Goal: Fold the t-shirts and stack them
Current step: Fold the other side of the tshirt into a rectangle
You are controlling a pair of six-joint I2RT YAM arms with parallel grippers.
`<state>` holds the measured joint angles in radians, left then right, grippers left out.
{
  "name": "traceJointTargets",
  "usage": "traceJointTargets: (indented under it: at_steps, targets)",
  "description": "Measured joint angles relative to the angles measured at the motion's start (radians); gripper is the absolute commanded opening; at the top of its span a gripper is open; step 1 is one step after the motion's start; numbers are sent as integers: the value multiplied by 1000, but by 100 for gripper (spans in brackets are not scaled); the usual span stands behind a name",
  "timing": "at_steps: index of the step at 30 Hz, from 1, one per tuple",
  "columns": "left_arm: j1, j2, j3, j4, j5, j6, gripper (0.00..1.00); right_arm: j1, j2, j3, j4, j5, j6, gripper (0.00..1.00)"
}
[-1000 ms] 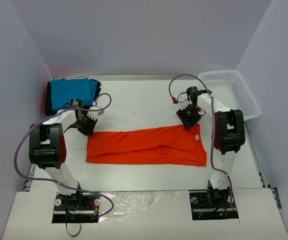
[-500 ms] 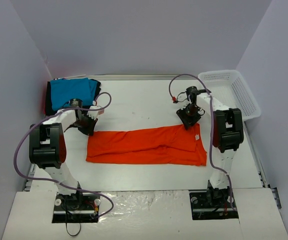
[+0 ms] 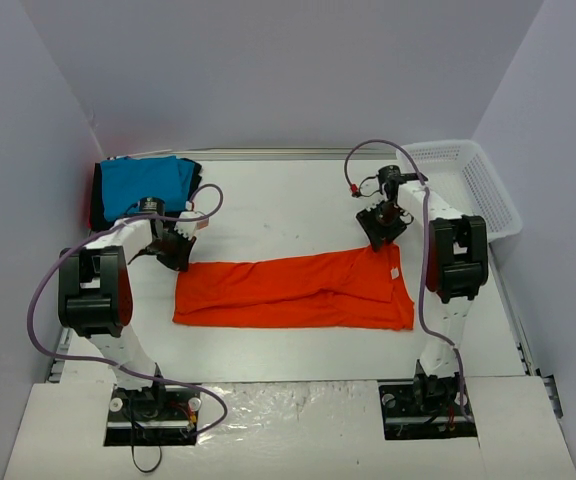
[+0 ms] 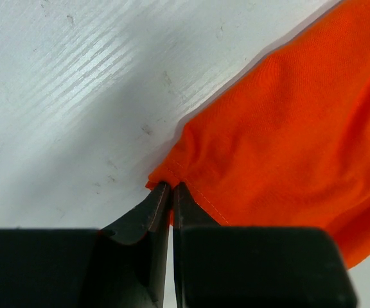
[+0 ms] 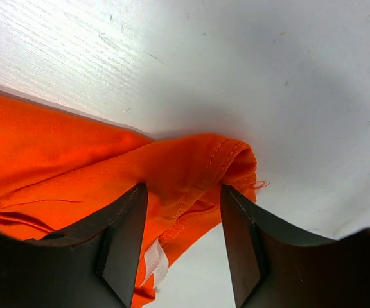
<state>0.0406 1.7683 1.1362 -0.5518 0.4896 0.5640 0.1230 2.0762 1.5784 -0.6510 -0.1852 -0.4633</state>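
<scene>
The orange-red t-shirt (image 3: pixel 288 290) lies flat as a long strip across the table's middle. My left gripper (image 3: pixel 180 262) is at its far left corner, shut on the hem corner, which shows pinched between the fingertips (image 4: pixel 171 186) in the left wrist view. My right gripper (image 3: pixel 381 238) stands at the far right corner, open, its jaws either side of the bunched collar edge (image 5: pixel 230 157) without squeezing it. A white label (image 5: pixel 154 266) hangs by the left finger. The turquoise-blue t-shirt (image 3: pixel 146 183) lies folded at the back left on a black one (image 3: pixel 98 208).
A white mesh basket (image 3: pixel 468 180) sits at the back right against the wall. Grey walls close in the table on three sides. Purple cables loop from both arms.
The left jaws have closed fully on the hem corner. The right gripper has shifted slightly back and to the right and opened a little wider over the collar.
</scene>
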Motion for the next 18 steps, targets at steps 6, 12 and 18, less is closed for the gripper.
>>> traceJointTargets:
  at_steps: [6, 12, 18]
  targets:
    - [0, 0, 0, 0, 6, 0, 2, -4, 19, 2, 0, -22, -8, 5]
    - [0, 0, -1, 0, 8, 0, 2, -11, 37, 2, -3, -45, -18, 0]
    - [3, 0, -1, 1, 11, -21, 3, -31, 35, -1, -3, -67, -20, 0]
